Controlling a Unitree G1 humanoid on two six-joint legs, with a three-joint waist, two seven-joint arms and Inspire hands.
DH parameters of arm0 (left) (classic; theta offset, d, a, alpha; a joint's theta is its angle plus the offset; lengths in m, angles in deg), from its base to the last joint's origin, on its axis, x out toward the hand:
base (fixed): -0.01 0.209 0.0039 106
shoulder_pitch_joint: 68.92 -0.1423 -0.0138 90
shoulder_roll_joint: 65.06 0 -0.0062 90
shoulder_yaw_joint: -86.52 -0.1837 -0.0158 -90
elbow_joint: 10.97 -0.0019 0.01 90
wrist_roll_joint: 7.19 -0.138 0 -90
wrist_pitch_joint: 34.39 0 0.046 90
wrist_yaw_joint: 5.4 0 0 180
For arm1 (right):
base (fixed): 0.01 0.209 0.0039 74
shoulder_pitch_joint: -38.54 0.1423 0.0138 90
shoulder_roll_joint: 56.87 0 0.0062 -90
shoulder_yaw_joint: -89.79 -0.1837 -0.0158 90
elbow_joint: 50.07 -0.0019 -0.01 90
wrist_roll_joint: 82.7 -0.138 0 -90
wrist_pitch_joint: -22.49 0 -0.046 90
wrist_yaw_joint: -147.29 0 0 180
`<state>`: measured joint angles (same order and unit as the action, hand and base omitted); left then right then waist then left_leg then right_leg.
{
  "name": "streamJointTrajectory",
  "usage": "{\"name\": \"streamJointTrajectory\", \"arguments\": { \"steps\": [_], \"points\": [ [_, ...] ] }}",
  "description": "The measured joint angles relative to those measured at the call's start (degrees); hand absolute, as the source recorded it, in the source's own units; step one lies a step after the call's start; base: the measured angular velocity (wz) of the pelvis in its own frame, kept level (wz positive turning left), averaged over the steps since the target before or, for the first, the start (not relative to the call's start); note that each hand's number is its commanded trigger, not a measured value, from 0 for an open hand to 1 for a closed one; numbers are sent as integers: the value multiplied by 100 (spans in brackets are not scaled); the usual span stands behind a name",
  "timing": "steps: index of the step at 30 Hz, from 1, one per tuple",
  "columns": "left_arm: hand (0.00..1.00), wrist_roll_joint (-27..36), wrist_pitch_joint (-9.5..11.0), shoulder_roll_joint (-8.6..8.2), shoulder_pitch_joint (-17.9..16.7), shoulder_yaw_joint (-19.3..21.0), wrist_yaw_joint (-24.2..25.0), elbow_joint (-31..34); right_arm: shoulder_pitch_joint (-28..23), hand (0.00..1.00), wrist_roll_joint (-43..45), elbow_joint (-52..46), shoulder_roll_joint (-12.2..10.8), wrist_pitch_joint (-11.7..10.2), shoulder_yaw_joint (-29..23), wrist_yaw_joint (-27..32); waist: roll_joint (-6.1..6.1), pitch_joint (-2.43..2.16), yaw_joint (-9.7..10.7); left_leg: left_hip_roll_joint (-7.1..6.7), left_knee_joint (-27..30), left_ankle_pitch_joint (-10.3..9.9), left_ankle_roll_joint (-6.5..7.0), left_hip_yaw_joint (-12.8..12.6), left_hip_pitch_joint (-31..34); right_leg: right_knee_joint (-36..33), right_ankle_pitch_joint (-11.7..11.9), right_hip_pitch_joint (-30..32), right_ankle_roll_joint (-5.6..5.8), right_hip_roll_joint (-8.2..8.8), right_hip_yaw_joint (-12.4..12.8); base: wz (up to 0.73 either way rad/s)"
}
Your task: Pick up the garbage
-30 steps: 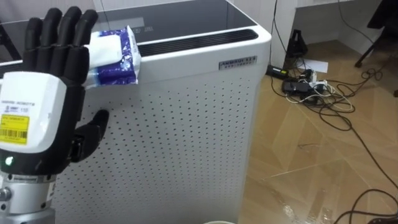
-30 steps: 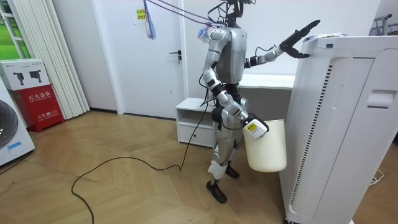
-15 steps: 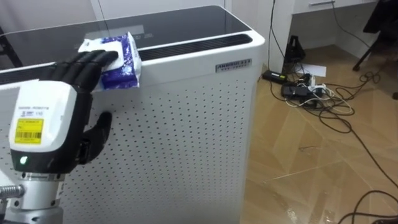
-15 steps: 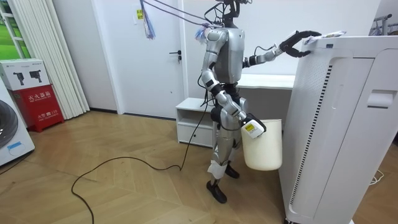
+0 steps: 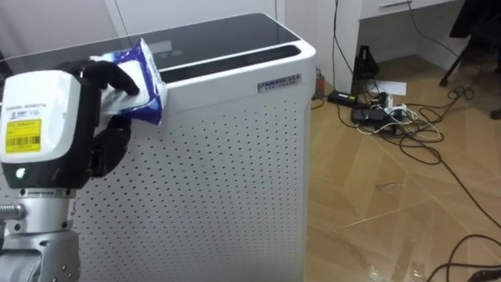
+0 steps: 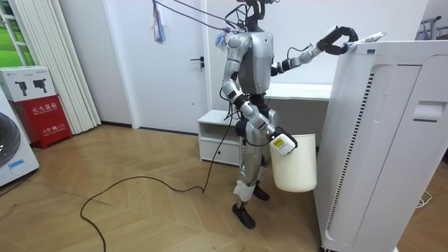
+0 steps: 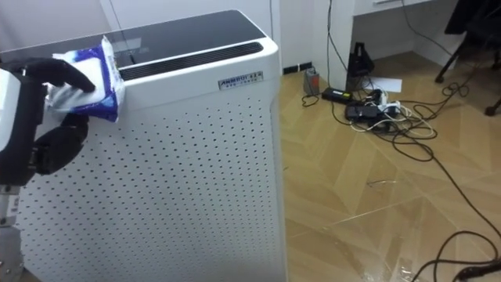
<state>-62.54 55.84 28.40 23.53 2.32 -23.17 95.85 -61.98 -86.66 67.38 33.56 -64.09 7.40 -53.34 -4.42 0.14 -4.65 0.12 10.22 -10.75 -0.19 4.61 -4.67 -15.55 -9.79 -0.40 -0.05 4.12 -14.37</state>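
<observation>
Fingers that lay flat across the pack half a second ago have now curled down over it. The left hand (image 5: 43,129), white-backed with black fingers (image 5: 109,72), is nearest, at the left of the eye views, clamped on the crinkled blue-and-white plastic tissue pack (image 5: 149,86) with the thumb below it. The pack is tilted, its far end raised, at the near edge of the top of the tall white air purifier with a perforated front (image 5: 219,172). Whether the pack touches the top I cannot tell. The purifier's dark glossy top panel (image 5: 211,35) runs back from there, with a long vent slot beside it. Farther off on the wooden plank floor (image 5: 391,204) lies a tangle of black cables and adapters (image 5: 383,113).

From the room view, the robot stands upright just beside the purifier, on the room view's left of it, left arm raised to its top. The right hand (image 6: 283,144) hangs at hip height against the rim of a white plastic bucket (image 6: 297,168); how it holds the rim I cannot tell.
</observation>
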Motion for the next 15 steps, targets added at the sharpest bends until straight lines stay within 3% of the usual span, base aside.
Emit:
{"name": "streamJointTrajectory", "arguments": {
  "steps": [8, 15],
  "points": [
    [100, 342, -58, 43, 42, 7, -1, -35, 10, 100, -81, -33, 10, 45, 1, 133, 6, -5, 65, -10, 2, 19, 4, -13, 6, -19, 6, 20, -8, 15, 5, -1],
    [100, 1919, 112, 10, -49, 107, 101, 233, 43, 100, -164, -155, 28, -10, 2, 128, 37, -12, 110, -10, 3, 27, 13, 13, 19, 31, 5, -11, -6, 67, -83, 6]
  ]
}}
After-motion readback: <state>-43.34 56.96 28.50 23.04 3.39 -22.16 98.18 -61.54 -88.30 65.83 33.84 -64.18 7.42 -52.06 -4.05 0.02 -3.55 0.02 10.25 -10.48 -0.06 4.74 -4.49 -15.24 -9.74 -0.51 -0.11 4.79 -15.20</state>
